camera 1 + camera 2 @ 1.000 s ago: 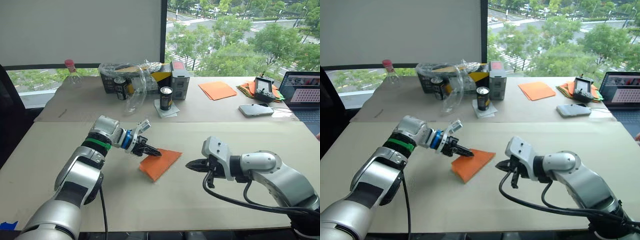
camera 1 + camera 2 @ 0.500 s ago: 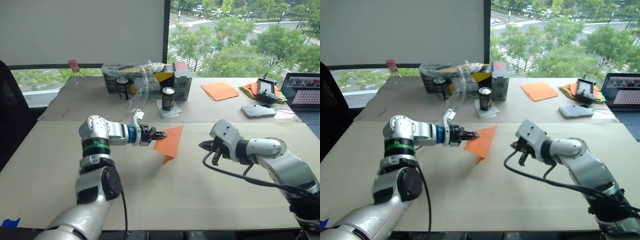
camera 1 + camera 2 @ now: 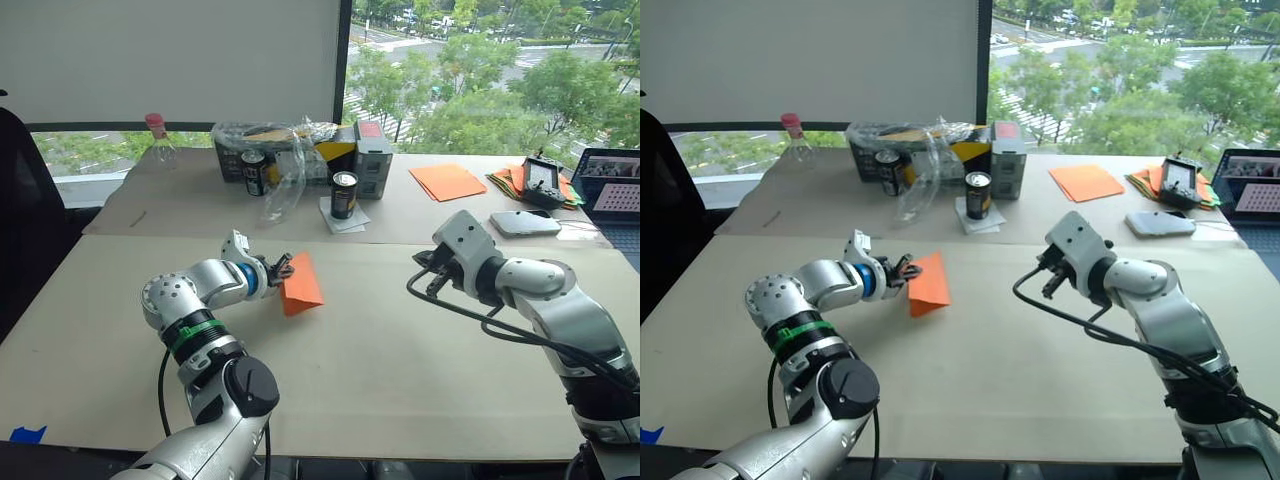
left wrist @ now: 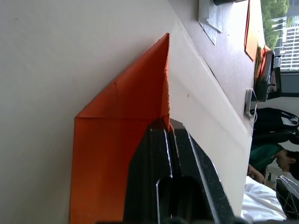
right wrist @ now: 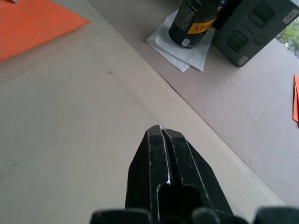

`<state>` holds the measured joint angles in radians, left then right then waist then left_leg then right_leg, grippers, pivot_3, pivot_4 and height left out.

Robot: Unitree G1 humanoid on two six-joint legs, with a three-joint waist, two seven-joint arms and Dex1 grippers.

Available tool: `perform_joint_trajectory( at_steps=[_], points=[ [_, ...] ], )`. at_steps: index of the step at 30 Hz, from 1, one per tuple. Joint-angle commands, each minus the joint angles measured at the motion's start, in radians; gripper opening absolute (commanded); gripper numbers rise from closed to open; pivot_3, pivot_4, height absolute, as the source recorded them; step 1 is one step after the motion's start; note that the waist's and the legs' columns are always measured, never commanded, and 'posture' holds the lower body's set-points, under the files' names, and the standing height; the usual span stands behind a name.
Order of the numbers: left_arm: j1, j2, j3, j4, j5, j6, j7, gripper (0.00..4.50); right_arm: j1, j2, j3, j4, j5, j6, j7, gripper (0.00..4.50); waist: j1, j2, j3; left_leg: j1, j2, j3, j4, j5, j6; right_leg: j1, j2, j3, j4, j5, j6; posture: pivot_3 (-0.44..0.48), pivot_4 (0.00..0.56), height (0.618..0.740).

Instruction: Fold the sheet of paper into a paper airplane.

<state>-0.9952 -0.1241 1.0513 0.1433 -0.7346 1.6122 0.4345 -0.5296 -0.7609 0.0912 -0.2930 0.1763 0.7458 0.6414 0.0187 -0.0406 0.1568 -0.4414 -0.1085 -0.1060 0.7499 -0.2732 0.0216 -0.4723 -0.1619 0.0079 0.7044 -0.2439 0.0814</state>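
The bright orange sheet of paper [image 3: 300, 286] is folded into a pointed wedge with layered flaps, the form of a paper airplane. It hangs upright just above the near table, left of centre, point upward. My left gripper [image 3: 284, 266] is shut on its upper left edge; the left wrist view shows the black fingertips [image 4: 164, 133] pinching the folded paper [image 4: 112, 140]. My right gripper [image 3: 1044, 266] is shut on nothing, well to the right of the paper and above the table. In the right wrist view its gripper [image 5: 161, 130] points out over the table.
On the far table stand a black can [image 3: 344, 194] on a napkin, a grey box [image 3: 371, 172], a bagged carton with another can [image 3: 255, 172] and a bottle [image 3: 157, 136]. Back right lie smooth orange sheets [image 3: 446, 182], a mixed-colour pile [image 3: 505, 178], a phone [image 3: 520, 223] and a laptop [image 3: 612, 192].
My left gripper has lifted the folded paper off the table and drawn it back to the left, now standing upright. The right gripper has risen and pulled away to the right.
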Motion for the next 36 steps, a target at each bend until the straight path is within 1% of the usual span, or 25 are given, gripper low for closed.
perform_joint_trajectory(
  at_steps=[1,4,7,11,12,13,14,15,16,18,19,21,22,23,24,25,26,29,30,32,34,36],
  points=[
    [0.030,-0.273,-0.010,0.004,-0.142,0.002,0.081,0.86,-0.018,0.007,-0.007,-0.044,-0.011,-0.008,-0.005,0.00,-0.001,0.000,0.000,0.000,0.000,0.000,0.000,0.000,0.000,0.000,0.000,0.000,0.000,0.000,0.000,0.000,0.150,0.670],
    [0.050,-0.256,-0.035,0.017,-0.243,0.002,0.156,1.85,-0.020,0.014,0.002,-0.047,-0.010,-0.013,0.001,0.00,-0.004,0.000,0.000,0.000,0.000,0.000,0.000,0.000,0.000,0.000,0.000,0.000,0.000,0.000,0.000,0.000,0.150,0.670],
    [0.060,-0.201,-0.051,0.036,-0.339,0.002,0.230,2.81,-0.021,0.041,0.024,-0.063,0.006,-0.024,0.019,0.00,-0.005,0.000,0.000,0.000,0.000,0.000,0.000,0.000,0.000,0.000,0.000,0.000,0.001,0.000,0.000,0.000,0.150,0.670],
    [0.037,-0.057,-0.045,0.086,-0.446,0.002,0.298,4.22,-0.021,0.130,0.049,-0.092,0.050,0.009,0.020,0.00,-0.009,0.000,0.000,0.000,0.001,0.000,0.000,0.000,0.000,-0.001,0.001,0.001,0.003,0.000,0.000,0.000,0.150,0.670],
    [0.042,0.001,-0.058,0.110,-0.480,0.002,0.301,4.46,-0.022,0.187,0.032,-0.093,0.087,0.046,-0.002,0.00,-0.010,0.000,0.000,0.000,0.001,0.000,0.000,0.000,0.000,-0.002,0.001,0.001,0.005,0.000,0.000,0.000,0.150,0.670],
    [0.047,0.041,-0.070,0.128,-0.509,0.002,0.306,4.46,-0.022,0.227,0.018,-0.094,0.111,0.073,-0.017,0.00,-0.012,0.000,0.000,0.000,0.001,0.000,0.001,0.000,-0.001,-0.002,0.001,0.002,0.005,0.000,0.000,0.000,0.150,0.670],
    [0.060,0.110,-0.090,0.151,-0.526,0.002,0.298,4.46,-0.022,0.274,0.014,-0.088,0.132,0.117,-0.039,0.00,-0.012,0.000,0.000,0.001,0.001,0.001,0.001,0.000,-0.001,-0.002,0.001,0.003,0.007,0.000,0.000,0.000,0.150,0.670],
    [0.069,0.161,-0.106,0.170,-0.541,0.002,0.294,4.46,-0.023,0.304,0.013,-0.085,0.145,0.150,-0.054,0.00,-0.018,0.000,0.000,0.001,0.001,0.001,0.001,0.001,-0.001,-0.003,0.001,0.003,0.008,0.000,0.000,0.000,0.150,0.670],
    [0.096,0.255,-0.149,0.189,-0.554,0.002,0.267,4.46,-0.024,0.381,0.005,-0.069,0.159,0.164,-0.099,0.00,-0.021,0.000,0.000,0.001,0.001,0.001,0.002,0.001,-0.002,-0.005,0.002,0.003,0.012,0.000,0.000,0.000,0.150,0.670],
    [0.141,0.419,-0.250,0.218,-0.614,0.002,0.185,4.46,-0.029,0.460,0.039,-0.049,0.158,0.178,-0.138,0.00,-0.041,0.000,0.000,0.000,0.002,0.001,0.002,0.002,-0.003,-0.008,0.003,0.005,0.014,0.000,-0.001,0.000,0.150,0.670],
    [0.164,0.492,-0.315,0.215,-0.635,0.002,0.126,4.49,-0.033,0.499,0.040,-0.041,0.165,0.184,-0.156,0.29,-0.044,0.000,-0.001,-0.001,0.002,0.002,0.002,0.002,-0.004,-0.012,0.004,0.007,0.016,0.000,-0.002,0.000,0.150,0.670],
    [0.193,0.582,-0.414,0.189,-0.643,0.002,0.024,4.50,-0.040,0.541,0.034,-0.041,0.181,0.203,-0.173,1.00,-0.037,0.000,-0.001,-0.006,0.002,0.002,0.004,0.003,-0.006,-0.020,0.004,0.007,0.024,0.000,-0.002,0.000,0.150,0.670],
    [0.215,0.638,-0.467,0.172,-0.644,0.002,-0.041,4.50,-0.046,0.561,0.050,-0.040,0.182,0.209,-0.181,1.20,-0.030,0.001,-0.001,-0.006,0.001,0.001,0.004,0.003,-0.006,-0.020,0.003,0.007,0.024,0.000,-0.002,0.000,0.150,0.670],
    [0.244,0.701,-0.533,0.119,-0.614,0.002,-0.132,4.50,-0.050,0.580,0.072,-0.034,0.176,0.211,-0.190,1.61,-0.028,0.001,-0.001,-0.006,0.000,0.001,0.004,0.003,-0.005,-0.020,0.002,0.006,0.025,0.000,-0.002,0.000,0.150,0.670],
    [0.265,0.746,-0.581,0.081,-0.587,0.002,-0.204,4.50,-0.052,0.594,0.087,-0.030,0.172,0.212,-0.196,1.89,-0.032,0.001,-0.002,-0.006,0.000,0.001,0.005,0.002,-0.005,-0.019,0.002,0.006,0.025,0.000,-0.002,0.000,0.150,0.670],
    [0.299,0.802,-0.647,0.023,-0.541,-0.011,-0.286,4.50,-0.055,0.602,0.127,-0.011,0.147,0.198,-0.200,2.31,-0.033,0.001,-0.002,-0.006,-0.001,0.001,0.006,0.002,-0.005,-0.020,0.002,0.006,0.026,0.000,-0.002,0.000,0.150,0.670],
    [0.323,0.842,-0.697,-0.016,-0.502,-0.031,-0.354,4.50,-0.057,0.605,0.153,0.002,0.130,0.187,-0.203,2.62,-0.035,0.001,-0.002,-0.006,-0.001,0.001,0.006,0.002,-0.004,-0.019,0.002,0.006,0.028,0.000,-0.002,0.000,0.150,0.670],
    [0.446,0.964,-0.850,-0.189,-0.331,-0.285,-0.659,4.50,-0.063,0.634,0.201,0.056,0.096,0.143,-0.221,3.67,-0.038,0.001,-0.002,-0.006,0.000,0.002,0.006,0.002,-0.005,-0.020,0.002,0.006,0.027,-0.001,-0.004,0.000,0.150,0.670],
    [0.480,1.007,-0.895,-0.228,-0.296,-0.328,-0.750,4.50,-0.069,0.642,0.211,0.071,0.085,0.131,-0.226,3.67,-0.042,0.001,-0.002,-0.006,0.000,0.002,0.006,0.002,-0.005,-0.021,0.002,0.006,0.028,-0.002,-0.006,0.000,0.150,0.670],
    [0.524,1.053,-0.923,-0.248,-0.274,-0.369,-0.889,4.50,-0.079,0.662,0.218,0.099,0.068,0.108,-0.239,3.67,-0.041,0.001,-0.002,-0.006,0.001,0.003,0.005,0.002,-0.006,-0.021,0.002,0.006,0.029,-0.005,-0.010,0.000,0.150,0.670],
    [0.545,1.068,-0.915,-0.235,-0.256,-0.396,-0.962,4.50,-0.087,0.678,0.230,0.138,0.033,0.057,-0.258,3.67,-0.040,0.001,-0.002,-0.006,0.002,0.002,0.005,0.002,-0.007,-0.022,0.003,0.005,0.029,-0.006,-0.012,0.000,0.150,0.670],
    [0.574,1.099,-0.944,-0.261,-0.194,-0.457,-1.037,4.50,-0.084,0.697,0.229,0.176,0.006,0.006,-0.281,3.67,-0.046,0.001,-0.002,-0.005,0.003,0.001,0.004,0.001,-0.005,-0.022,0.005,0.004,0.029,-0.006,-0.013,0.000,0.150,0.670]
  ],
)
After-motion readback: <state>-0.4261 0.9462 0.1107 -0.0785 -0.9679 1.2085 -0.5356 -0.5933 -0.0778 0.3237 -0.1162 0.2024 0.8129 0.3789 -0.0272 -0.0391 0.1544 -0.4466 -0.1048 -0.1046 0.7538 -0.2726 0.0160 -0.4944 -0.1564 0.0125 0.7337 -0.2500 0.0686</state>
